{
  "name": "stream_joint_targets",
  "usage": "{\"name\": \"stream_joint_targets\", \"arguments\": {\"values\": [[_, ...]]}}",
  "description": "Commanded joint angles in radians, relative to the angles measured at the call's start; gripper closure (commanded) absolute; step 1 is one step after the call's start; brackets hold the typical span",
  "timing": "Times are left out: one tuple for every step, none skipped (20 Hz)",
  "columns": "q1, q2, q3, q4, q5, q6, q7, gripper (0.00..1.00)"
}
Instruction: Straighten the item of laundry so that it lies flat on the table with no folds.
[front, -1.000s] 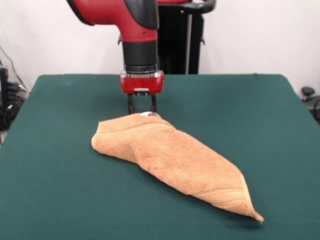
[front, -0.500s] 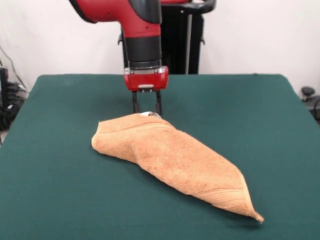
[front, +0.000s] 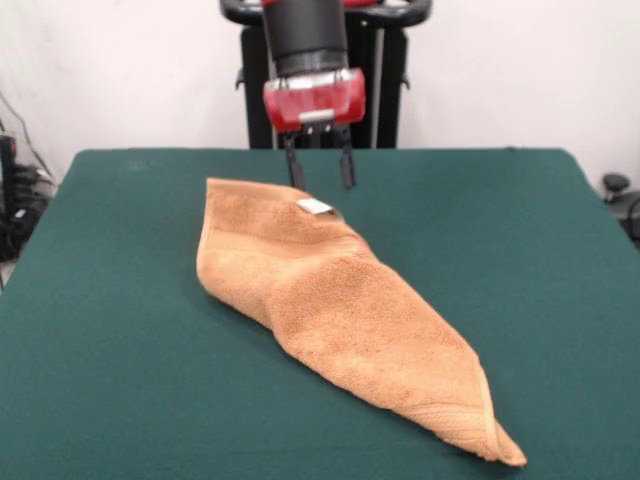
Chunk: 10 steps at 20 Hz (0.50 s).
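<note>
While the red-and-black arm's two-fingered gripper (front: 320, 166) hangs at twelve o'clock above the table's far side, its dark fingers stand apart and grip nothing, the left one's tip at the cloth's raised far edge. A light orange-tan terry-cloth towel (front: 335, 305) lies folded over on the flat dark green felt-topped table (front: 110, 390), running from a broad end near the centre towards a narrow point at five o'clock. A small white tag (front: 314, 206) sits at its far edge, just beneath the fingers.
</note>
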Motion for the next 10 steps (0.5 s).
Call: {"name": "stream_joint_targets", "arguments": {"values": [[0.028,-0.093,0.194,0.066,0.076,-0.012,0.333,0.0],[0.031,-0.079,0.191,0.064,0.076,-0.024,0.333,0.0],[0.034,-0.07,0.188,0.061,0.073,-0.034,0.331,0.0],[0.035,-0.071,0.187,0.066,0.075,-0.042,0.333,0.0],[0.039,-0.068,0.184,0.069,0.078,-0.045,0.333,0.0],[0.039,-0.067,0.187,0.07,0.078,-0.049,0.332,0.0],[0.038,-0.072,0.188,0.073,0.08,-0.049,0.333,0.0],[0.039,-0.071,0.187,0.075,0.082,-0.047,0.333,0.0],[0.039,-0.065,0.187,0.075,0.08,-0.054,0.334,0.0],[0.036,-0.056,0.19,0.073,0.076,-0.06,0.334,0.0]]}}
